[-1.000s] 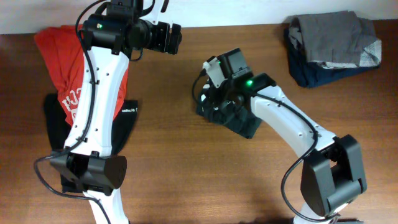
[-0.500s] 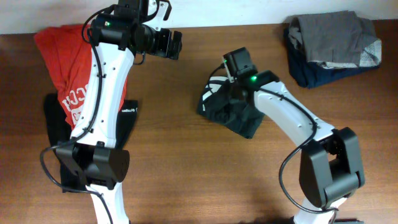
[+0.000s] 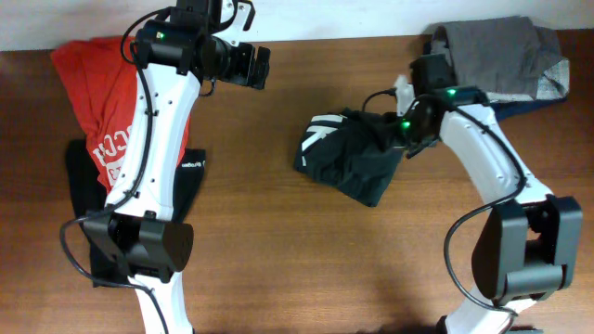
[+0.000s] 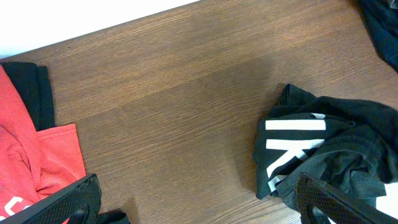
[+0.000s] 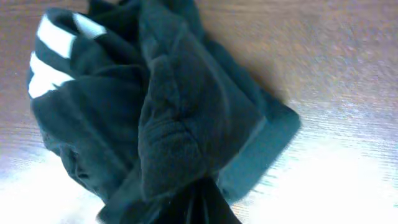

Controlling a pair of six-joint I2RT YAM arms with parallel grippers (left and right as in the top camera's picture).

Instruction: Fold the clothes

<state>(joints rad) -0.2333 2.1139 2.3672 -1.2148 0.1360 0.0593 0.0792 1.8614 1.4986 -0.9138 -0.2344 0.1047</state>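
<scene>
A crumpled black garment (image 3: 345,156) with white stripes lies mid-table, one edge drawn up toward the right. My right gripper (image 3: 403,132) is shut on that edge. In the right wrist view the dark cloth (image 5: 168,118) fills the left and middle of the frame and bunches into the shut jaws (image 5: 200,208). My left gripper (image 3: 251,67) hovers open over bare wood at the back left. Its fingers (image 4: 67,203) frame only bare wood, with the striped garment (image 4: 323,149) off to the right. A red shirt (image 3: 91,88) with white print lies far left over a black garment (image 3: 188,173).
A pile of grey and navy clothes (image 3: 497,60) sits at the back right corner, just behind my right arm. The red shirt (image 4: 31,162) and a black sleeve (image 4: 28,87) show at the left of the left wrist view. Bare wooden table (image 3: 278,250) lies in front.
My right gripper has shut on the black striped garment and moved right, lifting and stretching its edge. The left arm shifted slightly, then stayed still and open.
</scene>
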